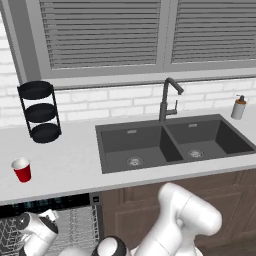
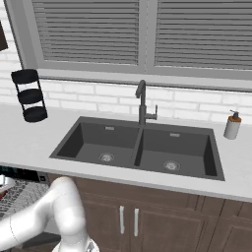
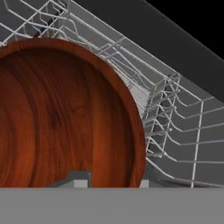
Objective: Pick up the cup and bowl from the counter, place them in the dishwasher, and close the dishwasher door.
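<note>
The reddish-brown bowl [image 3: 61, 113] looms large in the hand view, hanging over the grey wire rack [image 3: 175, 131] of the open dishwasher [image 1: 75, 222]. My gripper [image 3: 112, 180] is shut on the bowl, one finger inside and one outside its rim. From the left base view my hand [image 1: 35, 230] reaches low over the rack at the lower left. A sliver of the bowl [image 2: 2, 193] peeks in at the left edge of the right base view. The red cup [image 1: 22, 170] stands upright on the counter [image 1: 70, 160], above the dishwasher. The dishwasher door is partly in view beneath the rack.
A black three-tier stand [image 1: 40, 111] sits at the back left of the counter. The dark double sink [image 1: 170, 142] with its tap [image 1: 169, 97] lies to the right, and a soap dispenser [image 1: 239, 107] beyond it. Brown cabinets [image 2: 147, 216] run under the sink.
</note>
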